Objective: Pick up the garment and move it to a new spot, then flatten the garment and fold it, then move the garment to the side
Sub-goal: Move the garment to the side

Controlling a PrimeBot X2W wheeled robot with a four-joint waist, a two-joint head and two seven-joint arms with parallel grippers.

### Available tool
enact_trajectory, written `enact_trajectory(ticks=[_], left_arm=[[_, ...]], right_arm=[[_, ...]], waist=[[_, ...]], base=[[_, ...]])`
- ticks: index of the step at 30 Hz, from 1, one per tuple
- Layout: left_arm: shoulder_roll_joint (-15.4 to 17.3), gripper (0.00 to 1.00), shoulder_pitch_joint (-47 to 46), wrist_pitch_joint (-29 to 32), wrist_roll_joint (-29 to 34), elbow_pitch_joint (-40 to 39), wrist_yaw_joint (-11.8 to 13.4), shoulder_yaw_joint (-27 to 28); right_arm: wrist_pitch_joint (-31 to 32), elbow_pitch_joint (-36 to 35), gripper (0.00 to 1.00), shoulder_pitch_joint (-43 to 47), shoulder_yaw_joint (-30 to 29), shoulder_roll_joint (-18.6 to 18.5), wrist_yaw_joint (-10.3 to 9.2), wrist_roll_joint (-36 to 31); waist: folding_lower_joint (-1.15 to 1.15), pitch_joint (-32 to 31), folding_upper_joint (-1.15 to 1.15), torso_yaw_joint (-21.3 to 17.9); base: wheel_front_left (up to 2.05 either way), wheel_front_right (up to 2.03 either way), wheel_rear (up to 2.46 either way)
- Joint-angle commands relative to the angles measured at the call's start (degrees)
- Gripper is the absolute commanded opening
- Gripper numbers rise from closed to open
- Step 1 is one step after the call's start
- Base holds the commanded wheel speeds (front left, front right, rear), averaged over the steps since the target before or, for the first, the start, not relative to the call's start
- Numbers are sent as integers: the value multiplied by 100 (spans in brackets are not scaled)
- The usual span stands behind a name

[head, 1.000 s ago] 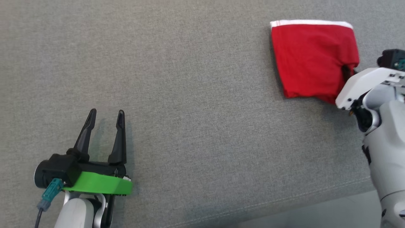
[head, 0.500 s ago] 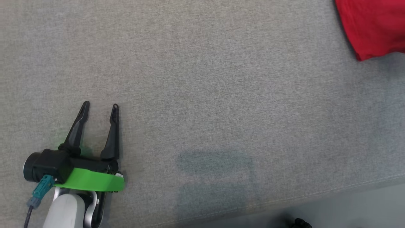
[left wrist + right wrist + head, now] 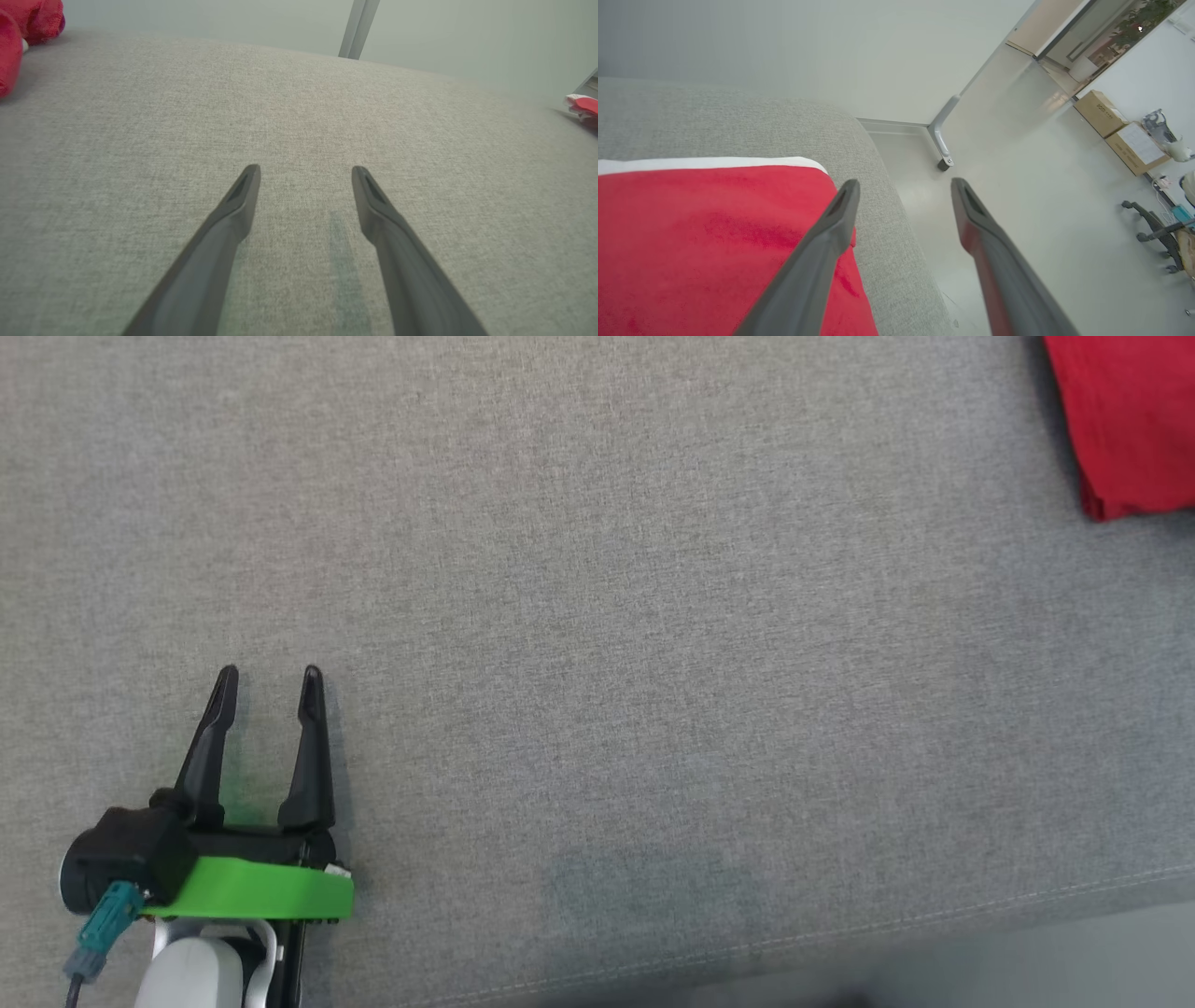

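The garment [image 3: 1134,420] is red, folded flat, and lies at the top right corner of the head view on the grey fabric surface [image 3: 653,616]. The right wrist view shows its white band [image 3: 710,162] along the far edge. My right gripper [image 3: 904,184] hangs open just above the garment's right edge, with the left finger over the red cloth [image 3: 714,242] and the right finger over the floor. Nothing is between the fingers. My left gripper [image 3: 269,677] stands open at the lower left, far from the garment, low over bare fabric [image 3: 306,172].
The surface's stitched front edge [image 3: 934,919] runs along the bottom right, and its right end drops to a pale floor [image 3: 1017,154]. A crumpled red thing [image 3: 23,28] lies at the far left. Cardboard boxes [image 3: 1120,130] and a chair base [image 3: 1155,231] stand on the floor.
The garment has been moved to the picture's top right corner. The left gripper stays open in much the same pose.
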Motion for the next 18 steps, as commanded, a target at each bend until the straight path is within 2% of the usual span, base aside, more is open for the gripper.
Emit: enact_trajectory(ticks=[1,7,14,16,18], left_arm=[[-49,100,170,1,17,29,-18,96],[-227,100,561,0,17,88,-19,452],[-369,100,1126,1,105,116,-18,805],[-392,100,1198,0,121,122,-18,824],[-418,100,1303,1,143,137,-18,863]], right_arm=[[-213,-213,100,233,-4,128,-9,-32],[-743,-1346,100,1063,413,537,-10,572],[-1193,-2745,100,2883,940,870,-10,1357],[-1286,-2905,100,3183,991,955,-9,1405],[-1493,-3103,100,3728,1024,1222,-9,1486]], waist=[[0,-389,0,-60],[0,-1166,0,-101],[0,-2049,0,91],[0,-2142,0,136],[0,-2308,0,226]], base=[[0,0,0],[0,0,0],[0,0,0],[0,0,0],[0,0,0]])
